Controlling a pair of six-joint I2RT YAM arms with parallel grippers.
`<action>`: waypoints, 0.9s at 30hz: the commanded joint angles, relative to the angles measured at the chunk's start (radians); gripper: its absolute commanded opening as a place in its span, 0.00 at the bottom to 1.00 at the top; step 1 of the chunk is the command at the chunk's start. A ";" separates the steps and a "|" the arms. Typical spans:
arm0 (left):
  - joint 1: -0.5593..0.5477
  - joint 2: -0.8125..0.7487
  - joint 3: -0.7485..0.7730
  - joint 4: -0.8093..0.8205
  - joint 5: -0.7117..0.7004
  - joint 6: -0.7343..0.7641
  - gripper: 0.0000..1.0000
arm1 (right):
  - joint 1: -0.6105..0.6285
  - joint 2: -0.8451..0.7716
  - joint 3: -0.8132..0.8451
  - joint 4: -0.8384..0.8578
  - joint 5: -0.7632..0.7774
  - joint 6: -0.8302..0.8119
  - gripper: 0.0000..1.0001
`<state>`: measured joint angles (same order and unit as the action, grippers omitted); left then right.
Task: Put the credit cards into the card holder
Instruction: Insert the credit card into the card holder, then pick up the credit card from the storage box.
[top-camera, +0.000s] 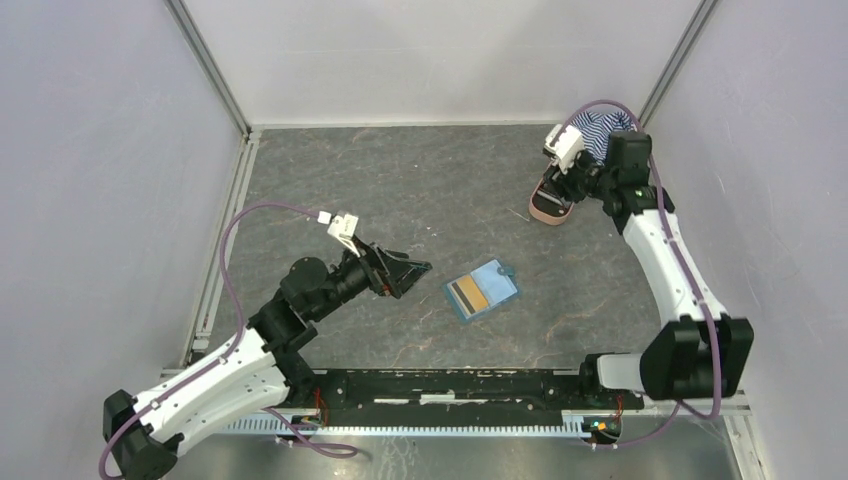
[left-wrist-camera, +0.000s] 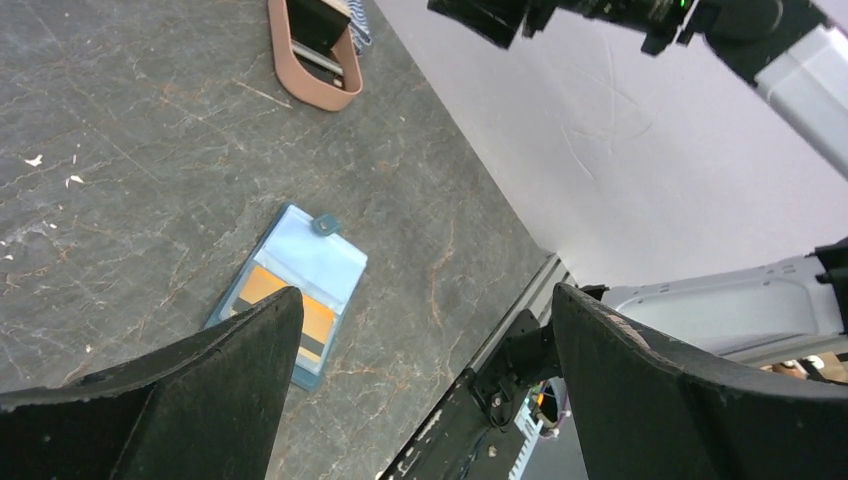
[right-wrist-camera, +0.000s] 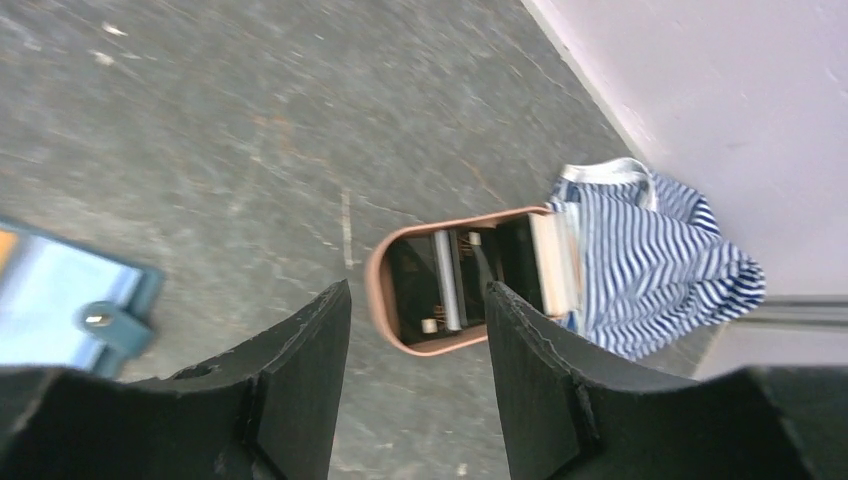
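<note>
The teal-blue card holder (top-camera: 482, 290) lies open and flat in the middle of the table, pale blue inside, its snap tab (left-wrist-camera: 325, 224) pointing right. A tan-gold credit card (left-wrist-camera: 318, 322) with a dark band lies in it, partly under the pale flap. My left gripper (top-camera: 415, 270) hovers just left of the holder, open wide and empty; in the left wrist view one fingertip (left-wrist-camera: 270, 320) overlaps the holder's (left-wrist-camera: 310, 262) near corner. My right gripper (right-wrist-camera: 418, 287) is open and empty at the far right, above a pink oval case (right-wrist-camera: 385, 300).
The pink oval case (top-camera: 550, 207) lies open with dark items inside, next to a blue-white striped cloth (top-camera: 603, 130) in the far right corner. White walls enclose the table on three sides. A black rail (top-camera: 450, 385) runs along the near edge.
</note>
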<state>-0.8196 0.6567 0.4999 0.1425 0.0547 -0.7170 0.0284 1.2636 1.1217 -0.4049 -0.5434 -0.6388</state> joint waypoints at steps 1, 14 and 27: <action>0.004 0.045 0.007 0.014 -0.004 -0.004 1.00 | -0.003 0.132 0.120 -0.039 0.188 -0.165 0.58; 0.007 0.256 0.091 0.041 -0.038 0.085 1.00 | -0.006 0.591 0.552 -0.149 0.384 -0.304 0.52; 0.017 0.287 0.065 0.043 -0.052 0.087 1.00 | -0.009 0.799 0.667 -0.202 0.416 -0.312 0.62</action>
<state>-0.8078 0.9421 0.5526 0.1471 0.0261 -0.6617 0.0250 2.0384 1.7412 -0.5938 -0.1547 -0.9333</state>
